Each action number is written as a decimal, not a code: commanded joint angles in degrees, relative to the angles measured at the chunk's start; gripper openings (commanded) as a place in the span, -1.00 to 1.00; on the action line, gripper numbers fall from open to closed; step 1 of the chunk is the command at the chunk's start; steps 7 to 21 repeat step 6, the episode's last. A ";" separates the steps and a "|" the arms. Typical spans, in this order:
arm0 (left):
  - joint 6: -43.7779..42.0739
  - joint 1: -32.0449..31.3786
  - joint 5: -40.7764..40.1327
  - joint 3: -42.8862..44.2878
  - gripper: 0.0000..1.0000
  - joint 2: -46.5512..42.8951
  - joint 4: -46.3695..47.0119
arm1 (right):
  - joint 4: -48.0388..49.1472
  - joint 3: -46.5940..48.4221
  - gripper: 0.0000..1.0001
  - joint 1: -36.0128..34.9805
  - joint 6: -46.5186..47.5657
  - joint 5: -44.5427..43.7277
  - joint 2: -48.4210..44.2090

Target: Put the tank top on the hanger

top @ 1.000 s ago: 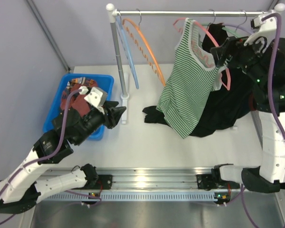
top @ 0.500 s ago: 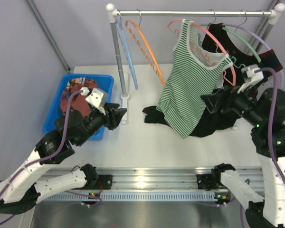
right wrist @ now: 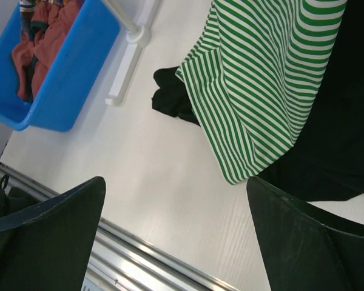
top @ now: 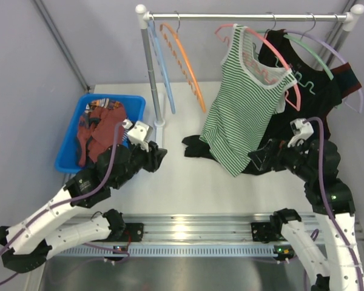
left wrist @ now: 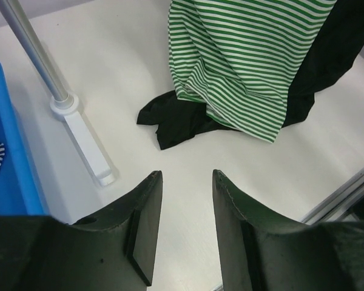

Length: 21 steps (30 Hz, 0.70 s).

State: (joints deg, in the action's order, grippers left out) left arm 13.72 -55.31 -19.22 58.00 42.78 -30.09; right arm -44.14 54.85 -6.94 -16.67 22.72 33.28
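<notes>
Tank top (top: 242, 103): hung upper right of centre in your overhead view. Near edge: left gripper (left wrist: 186, 182), narrowly parted, empty; right gripper (right wrist: 176, 188), spread wide, empty. Neither looks needed, since farther back the hanger (top: 279, 57) carries both straps, hooked on the rail (top: 242, 16).

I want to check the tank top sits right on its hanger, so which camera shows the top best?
The top external view: the whole tank top shows, hanging on the pink hanger. Both wrist views catch only its lower striped part, with no straps or hanger.
</notes>
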 commanded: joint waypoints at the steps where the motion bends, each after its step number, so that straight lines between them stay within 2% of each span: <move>1: 2.02 -0.15 -1.61 0.01 -0.13 0.54 2.23 | 2.74 -0.97 0.99 0.70 -1.53 -2.06 -1.98; 6: 2.90 -0.15 -2.66 -0.43 -0.13 0.28 1.87 | 2.48 -1.24 0.99 0.70 -1.88 -4.52 -1.64; 21: 2.90 -0.15 -2.66 -0.43 -0.13 0.28 1.87 | 2.48 -1.24 0.99 0.70 -1.88 -4.52 -1.64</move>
